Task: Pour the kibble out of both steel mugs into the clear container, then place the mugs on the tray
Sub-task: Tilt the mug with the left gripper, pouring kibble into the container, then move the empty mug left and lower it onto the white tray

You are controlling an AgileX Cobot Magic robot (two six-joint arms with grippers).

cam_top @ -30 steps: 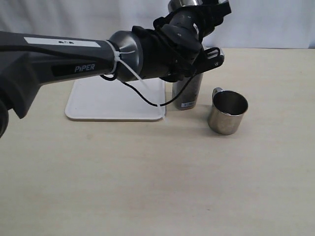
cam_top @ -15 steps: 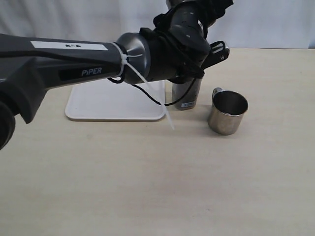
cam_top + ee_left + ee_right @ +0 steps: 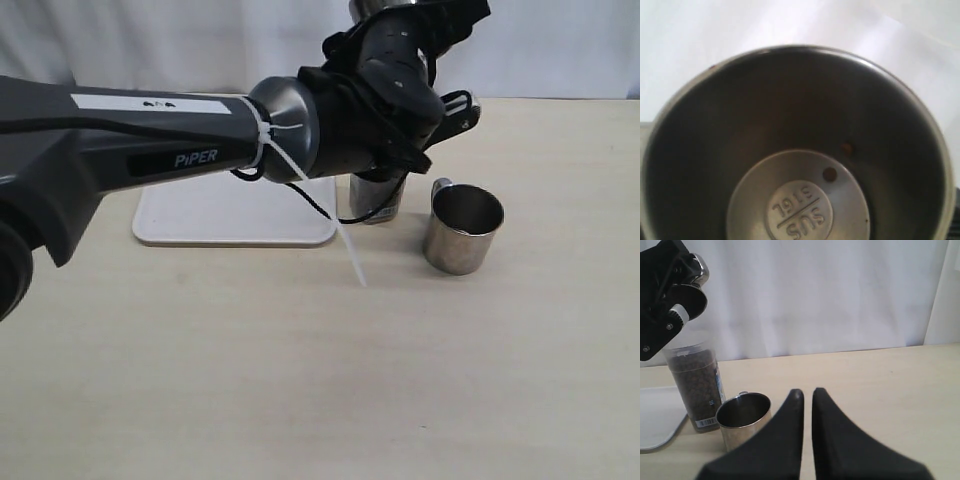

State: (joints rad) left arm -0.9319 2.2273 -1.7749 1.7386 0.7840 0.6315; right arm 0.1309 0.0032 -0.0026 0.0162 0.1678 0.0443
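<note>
the left gripper point(image 3: 420, 30) is clamping the held mug point(image 3: 790, 125) and tipping it steeply over the clear container point(image 3: 692, 385), presumably so anything leaving it is landing inside. the kibble point(image 3: 690, 372) is filling most of the container and only a stray pellet point(image 3: 829, 174) is clinging inside the mug, so this pour is looking nearly done. the second mug point(image 3: 462, 230) is standing upright just beside the container, appearing empty, the tray point(image 3: 230, 215) is lying on its other side, and the right gripper point(image 3: 807, 395) is waiting well back, jaws together, holding nothing
</note>
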